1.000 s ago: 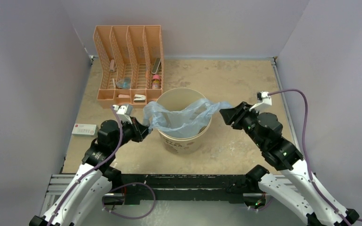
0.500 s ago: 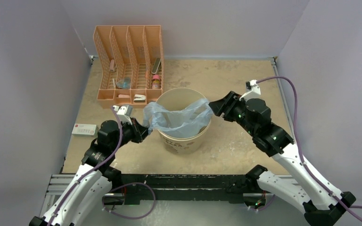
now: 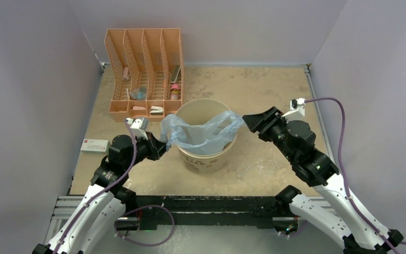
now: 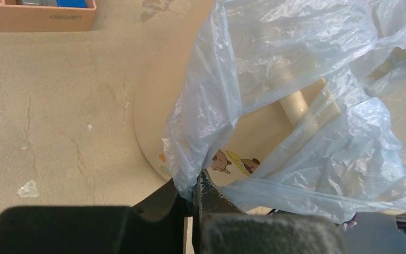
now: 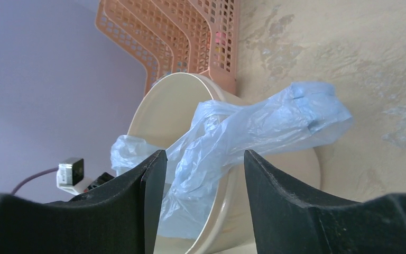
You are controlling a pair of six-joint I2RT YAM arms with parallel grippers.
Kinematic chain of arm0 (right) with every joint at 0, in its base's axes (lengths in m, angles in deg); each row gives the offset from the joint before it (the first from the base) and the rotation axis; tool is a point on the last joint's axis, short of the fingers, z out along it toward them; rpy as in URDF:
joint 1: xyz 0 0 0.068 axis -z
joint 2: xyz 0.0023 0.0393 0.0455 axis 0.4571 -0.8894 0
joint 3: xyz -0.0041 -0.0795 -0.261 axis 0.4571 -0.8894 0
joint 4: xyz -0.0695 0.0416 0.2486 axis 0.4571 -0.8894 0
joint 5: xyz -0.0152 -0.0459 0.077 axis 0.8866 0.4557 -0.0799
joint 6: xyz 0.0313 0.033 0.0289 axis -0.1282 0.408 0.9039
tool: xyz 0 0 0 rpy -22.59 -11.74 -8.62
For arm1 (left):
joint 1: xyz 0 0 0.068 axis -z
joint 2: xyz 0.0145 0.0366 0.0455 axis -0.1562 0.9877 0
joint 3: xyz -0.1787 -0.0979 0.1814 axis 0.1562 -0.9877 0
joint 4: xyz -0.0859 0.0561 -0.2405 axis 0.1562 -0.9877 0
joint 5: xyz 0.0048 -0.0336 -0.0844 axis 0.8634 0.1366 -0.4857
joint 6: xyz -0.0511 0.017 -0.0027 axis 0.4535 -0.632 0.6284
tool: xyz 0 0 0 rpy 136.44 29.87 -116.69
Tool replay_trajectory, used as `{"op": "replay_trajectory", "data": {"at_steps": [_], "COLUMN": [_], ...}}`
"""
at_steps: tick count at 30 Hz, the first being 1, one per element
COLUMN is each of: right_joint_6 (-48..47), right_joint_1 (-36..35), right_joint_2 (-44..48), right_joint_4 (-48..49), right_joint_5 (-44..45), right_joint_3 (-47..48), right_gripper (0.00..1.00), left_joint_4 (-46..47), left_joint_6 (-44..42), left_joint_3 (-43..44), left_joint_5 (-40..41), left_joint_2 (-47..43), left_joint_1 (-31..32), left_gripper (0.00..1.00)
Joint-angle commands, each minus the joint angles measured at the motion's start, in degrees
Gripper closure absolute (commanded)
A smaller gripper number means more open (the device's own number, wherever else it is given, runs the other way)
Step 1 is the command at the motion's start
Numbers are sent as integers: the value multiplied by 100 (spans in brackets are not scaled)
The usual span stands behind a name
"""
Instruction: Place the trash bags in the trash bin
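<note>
With left jaws clamped on the trash bag (image 3: pixel 198 132) corner and right jaws now open: other end not yet gripped. Draped across trash bin (image 3: pixel 207 160) mouth, still untucked.

Left pincer (image 4: pixel 193 193) pinches trash bag (image 4: pixel 296 106); trash bin (image 4: pixel 161 114) behind.

From my seat, the thin translucent plastic film bag (image 3: pixel 201 132) reads pale blue, whitening along its crinkles. The round smooth plastic bin (image 3: pixel 207 160) is cream, with small brown and yellow printed figures low on its wall. Far left, the perforated plastic file organizer (image 3: pixel 144 69) is orange, patterned with a grid of holes. The flat table top (image 3: pixel 269 90) is tan, mottled with lighter blotches. My left gripper (image 4: pixel 193 186) and right gripper (image 5: pixel 203 154) are matte black, and the cables (image 3: pixel 322 99) are purple.
</note>
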Motion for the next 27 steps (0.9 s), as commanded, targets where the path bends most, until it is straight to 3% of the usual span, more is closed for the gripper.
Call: {"op": "replay_trajectory", "data": {"at_steps": [1, 7, 13, 21, 27], "right_joint_6": [679, 1243, 1673, 1117, 592], "right_joint_1": [-14, -14, -12, -7, -10], "right_joint_2": [4, -109, -116, 197, 601], "right_joint_4": [776, 813, 773, 874, 560], "right_joint_5": [-195, -306, -194, -304, -740], "right_joint_3": [-272, -419, -592, -775, -723], "right_gripper": [41, 41, 48, 97, 100], "left_joint_4": [175, 180, 238, 218, 176], "left_joint_6": [-140, -135, -130, -152, -146], "left_joint_3": [257, 247, 244, 305, 292], "left_joint_5": [-87, -106, -131, -100, -44], "left_joint_2": [-15, -6, 26, 47, -2], "left_joint_1": [-34, -31, -31, -31, -31], "left_gripper": [100, 100, 99, 99, 99]}}
